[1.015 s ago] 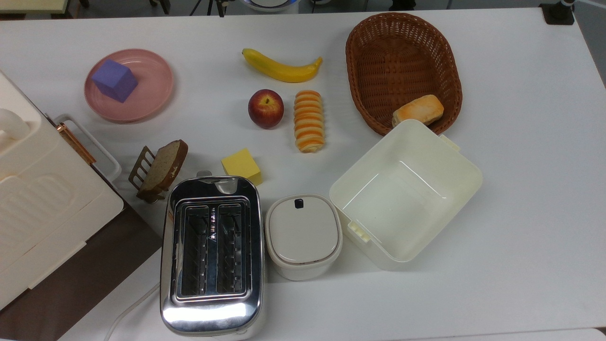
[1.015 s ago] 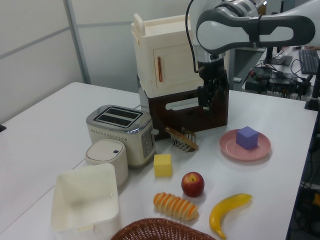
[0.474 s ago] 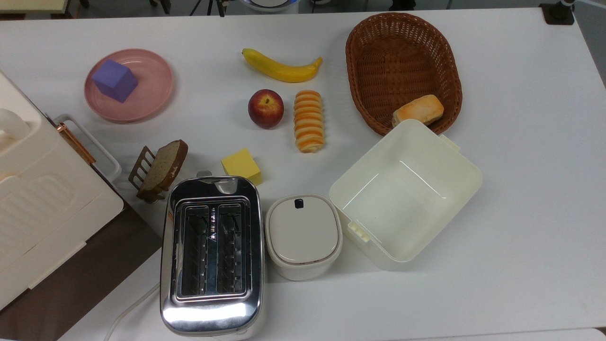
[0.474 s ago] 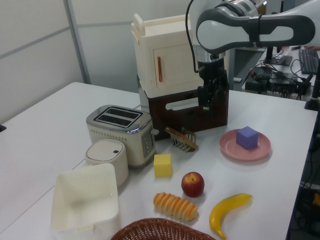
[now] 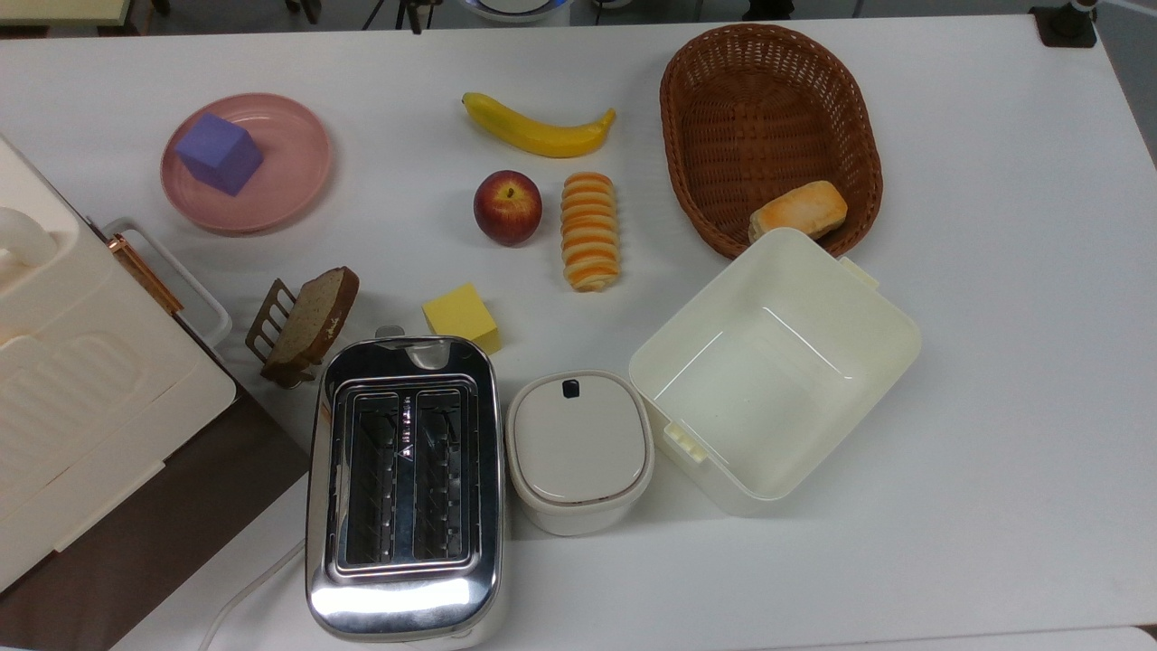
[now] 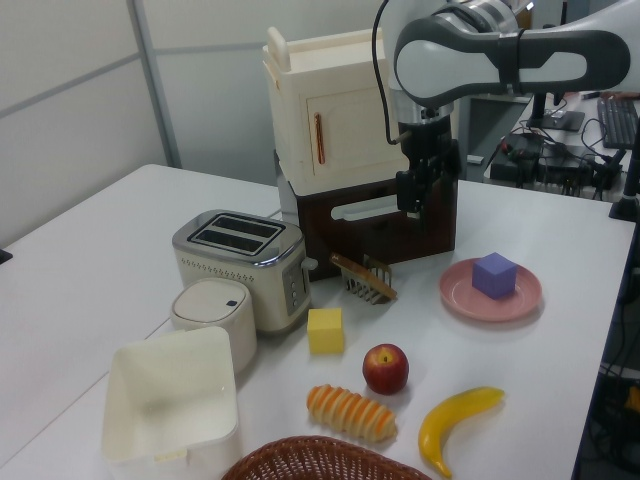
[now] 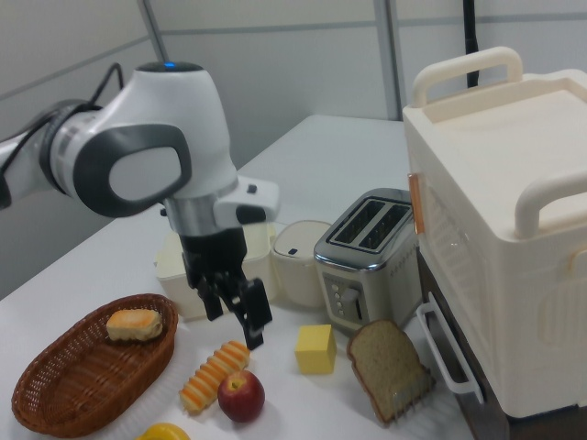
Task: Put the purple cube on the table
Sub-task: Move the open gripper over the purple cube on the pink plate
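While resting on the pink plate (image 5: 271, 194), purple cube (image 5: 220, 153) sits toward the top view's left side of that plate, one corner turned toward the camera; no contact with the white desk (image 5: 994, 362) itself. Plate near the desk's far left corner in the top view, beside the cream cabinet (image 5: 63, 362) on its brown base. Tool (image 7: 238, 316) hanging in the air, fingers (image 7: 256, 316) spread apart, nothing between them; well apart from the cube in the left view, above and to the left view's left of the plate, in front of the cabinet. Elsewhere on the desk: banana (image 5: 538, 127), apple (image 5: 507, 207), striped bread roll (image 5: 589, 231), yellow cube (image 5: 462, 316), slice of toast in a small rack (image 5: 303, 325), chrome toaster (image 5: 404, 488), lidded white pot (image 5: 579, 449), open cream box (image 5: 775, 366), and wicker basket (image 5: 714, 108) holding a bun (image 5: 798, 211).
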